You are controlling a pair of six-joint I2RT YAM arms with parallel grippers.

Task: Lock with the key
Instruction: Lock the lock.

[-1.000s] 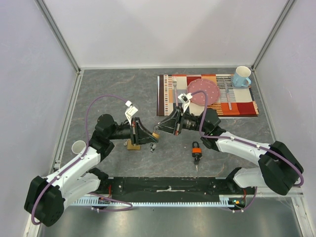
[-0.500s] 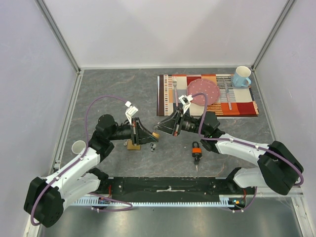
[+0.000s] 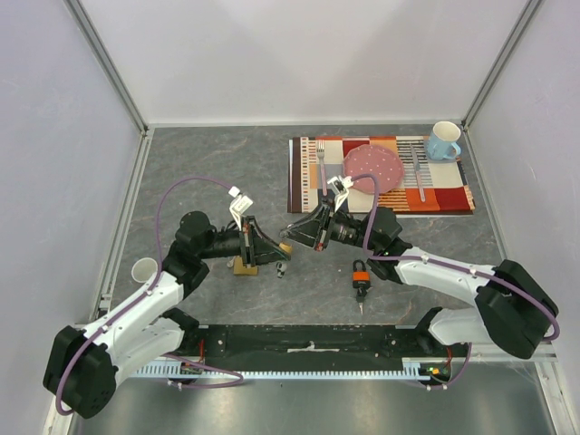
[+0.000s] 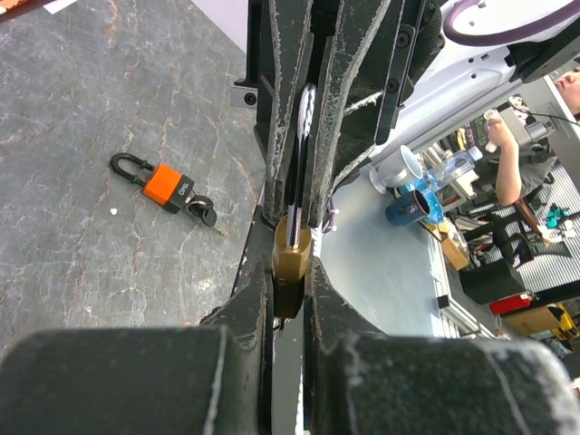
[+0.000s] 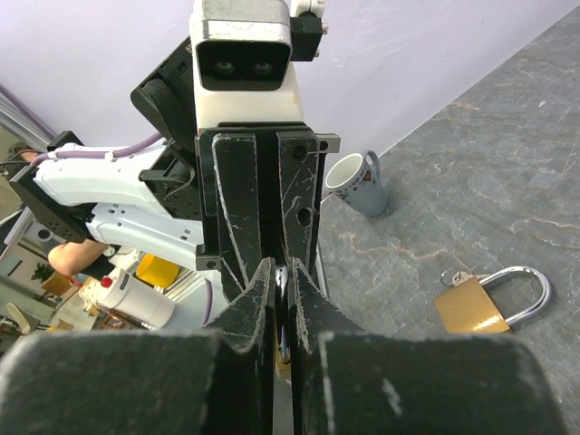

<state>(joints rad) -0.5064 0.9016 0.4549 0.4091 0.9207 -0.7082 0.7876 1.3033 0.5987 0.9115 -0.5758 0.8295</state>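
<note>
Now the left pincer [image 4: 288,279] clamps the brass padlock [image 4: 292,256]; the right pincer [image 5: 281,270], pinching the padlock's shackle, faces it head-on.

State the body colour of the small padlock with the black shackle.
The padlock has an orange body, which shows best in the left wrist view.

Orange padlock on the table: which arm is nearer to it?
Right. The right arm runs close beside the orange padlock; the left arm lies well off to its left.
</note>
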